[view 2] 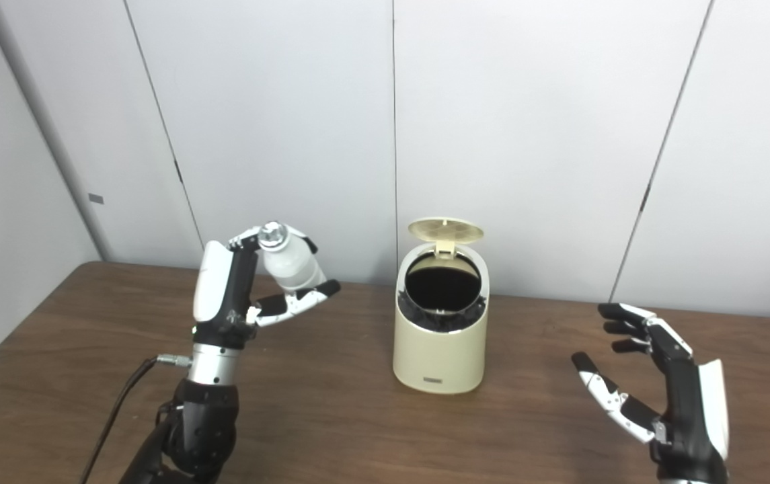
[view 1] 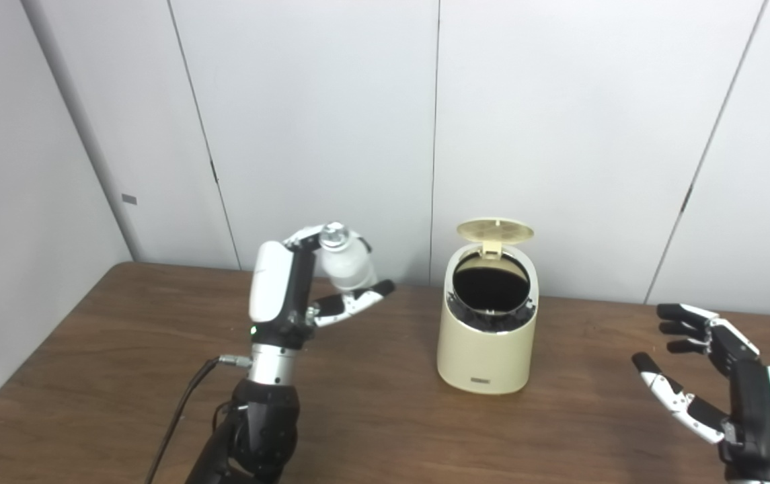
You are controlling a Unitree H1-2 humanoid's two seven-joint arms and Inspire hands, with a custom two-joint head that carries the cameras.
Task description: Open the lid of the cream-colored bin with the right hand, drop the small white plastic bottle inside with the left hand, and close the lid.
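The cream-colored bin [view 1: 489,336] stands on the brown table near its back edge, its round lid [view 1: 495,230] flipped up and the dark inside showing. My left hand [view 1: 297,282] is raised to the left of the bin, shut on the small white plastic bottle [view 1: 346,263], which is held above the table with its cap end tilted up and toward the camera. My right hand [view 1: 721,376] hovers open to the right of the bin, fingers spread, touching nothing.
The wooden table [view 1: 385,417] runs across the whole view, with white wall panels [view 1: 317,121] right behind the bin. A black cable [view 1: 179,410] hangs from my left wrist.
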